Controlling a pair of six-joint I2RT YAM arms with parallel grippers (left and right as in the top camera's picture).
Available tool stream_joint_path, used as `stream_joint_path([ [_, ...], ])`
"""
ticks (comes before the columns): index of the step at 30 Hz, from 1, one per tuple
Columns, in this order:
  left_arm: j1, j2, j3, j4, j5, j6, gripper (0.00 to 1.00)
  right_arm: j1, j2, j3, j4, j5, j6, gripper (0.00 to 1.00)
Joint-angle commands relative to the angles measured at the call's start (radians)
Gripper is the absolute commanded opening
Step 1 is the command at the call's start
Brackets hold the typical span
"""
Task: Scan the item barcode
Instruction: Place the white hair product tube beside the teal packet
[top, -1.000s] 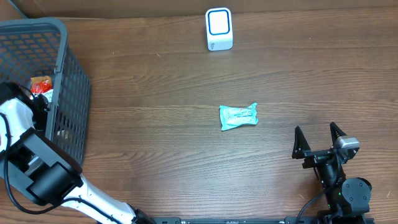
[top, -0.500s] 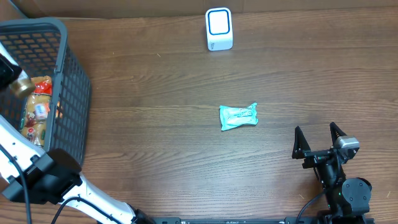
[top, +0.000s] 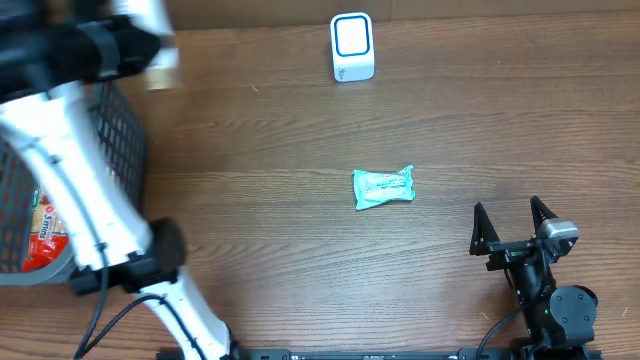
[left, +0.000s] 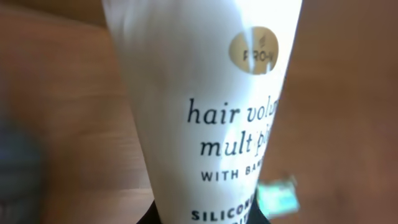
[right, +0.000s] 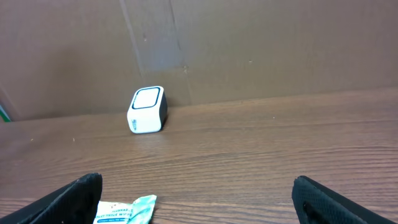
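Left hand (top: 135, 45) is clamped on a white tube (left: 199, 93) labelled "hair volu…", blurred in the overhead at 10 o'clock of the desk (top: 250, 250), by the far right corner of the basket (top: 125, 140); no barcode shows on the side facing the wrist camera. The scanner (top: 352, 46) stands at 12 o'clock, well apart from the tube, and a teal packet (top: 383, 187) lies near centre. Right hand (top: 510, 225) is at 4 o'clock, fingers wide apart, holding nothing.
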Motion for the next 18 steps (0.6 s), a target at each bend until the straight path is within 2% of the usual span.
stream_joint_path([
  [1,-0.211,-0.035,-0.070,0.002,-0.044,0.143,0.04,-0.006,-0.007,-0.011,0.003,0.002,0.000,1.00],
  [7,-0.483,-0.032,-0.381,0.056,-0.073,0.310,0.04,-0.006,-0.007,-0.011,0.003,0.002,0.000,1.00],
  [12,-0.621,-0.031,-0.708,0.264,-0.194,0.313,0.04,-0.006,-0.007,-0.011,0.003,0.002,0.000,1.00],
  [18,-0.681,-0.031,-1.026,0.495,-0.210,0.312,0.04,-0.006,-0.007,-0.011,0.003,0.002,0.000,1.00],
])
